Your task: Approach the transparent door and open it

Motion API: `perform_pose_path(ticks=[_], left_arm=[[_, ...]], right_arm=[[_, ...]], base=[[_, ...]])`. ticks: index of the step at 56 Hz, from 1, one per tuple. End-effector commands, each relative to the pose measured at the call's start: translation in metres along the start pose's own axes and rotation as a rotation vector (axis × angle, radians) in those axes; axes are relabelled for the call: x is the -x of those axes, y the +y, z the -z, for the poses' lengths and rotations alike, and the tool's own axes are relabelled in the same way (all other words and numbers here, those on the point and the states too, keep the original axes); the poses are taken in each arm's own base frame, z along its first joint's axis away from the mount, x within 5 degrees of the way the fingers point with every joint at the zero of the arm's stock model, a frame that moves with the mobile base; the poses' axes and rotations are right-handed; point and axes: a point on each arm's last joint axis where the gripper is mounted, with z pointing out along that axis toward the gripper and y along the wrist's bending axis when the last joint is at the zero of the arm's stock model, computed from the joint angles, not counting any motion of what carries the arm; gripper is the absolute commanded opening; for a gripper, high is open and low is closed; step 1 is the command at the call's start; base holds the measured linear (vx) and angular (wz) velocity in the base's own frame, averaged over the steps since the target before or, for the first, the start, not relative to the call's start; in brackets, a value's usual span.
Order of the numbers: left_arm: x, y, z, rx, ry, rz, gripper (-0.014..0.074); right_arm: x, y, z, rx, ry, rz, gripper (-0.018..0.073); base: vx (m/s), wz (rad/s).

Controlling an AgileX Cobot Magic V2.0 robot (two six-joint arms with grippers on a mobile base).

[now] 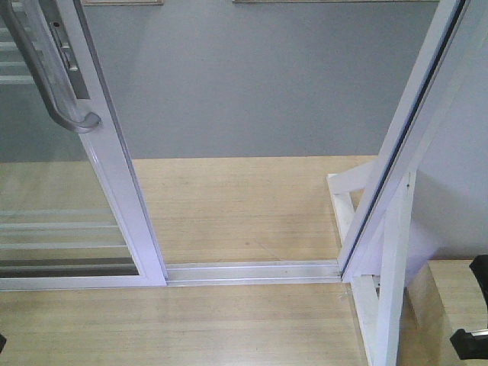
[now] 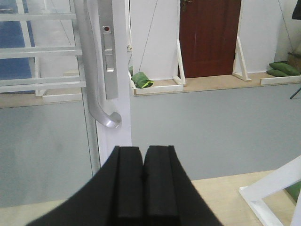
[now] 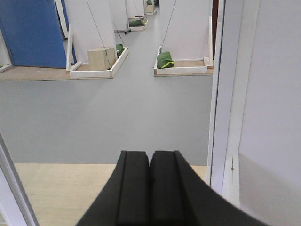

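The transparent door [image 1: 53, 221] stands at the left in the front view, a glass panel in a glossy white frame with thin white bars. Its curved grey bar handle [image 1: 49, 72] is on the right stile. The doorway between the stile and the right jamb [image 1: 404, 130] stands open over the floor track [image 1: 252, 271]. In the left wrist view the handle [image 2: 96, 80] and stile [image 2: 117, 70] are just ahead and left of my left gripper [image 2: 143, 151], which is shut and empty. My right gripper [image 3: 150, 155] is shut and empty, facing through the opening beside the jamb [image 3: 225, 89].
A white wooden brace [image 1: 381, 274] props the frame at lower right. Beyond the wooden platform [image 1: 244, 206] lies grey floor [image 1: 252, 84]. Green sandbags [image 3: 164, 60], a cardboard box [image 3: 101, 58], a blue panel [image 3: 33, 33] and a brown door [image 2: 209, 37] stand farther off.
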Motion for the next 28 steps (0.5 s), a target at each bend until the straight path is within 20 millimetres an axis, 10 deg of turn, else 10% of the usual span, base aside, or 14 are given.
perform_pose_path(ticks=[1,28], left_arm=[[0.0151,0.0007,0.0026,0.004,-0.117,0.010,0.0001],[0.0151,0.0007,0.0026,0.004,-0.117,0.010,0.0001]], right_arm=[[0.0078,-0.0006,0.0013,-0.011,-0.099,0.008,-0.0001],[0.0078,-0.0006,0.0014,-0.011,-0.100,0.008,-0.0001]], base=[[0.00,0.00],[0.00,0.00]])
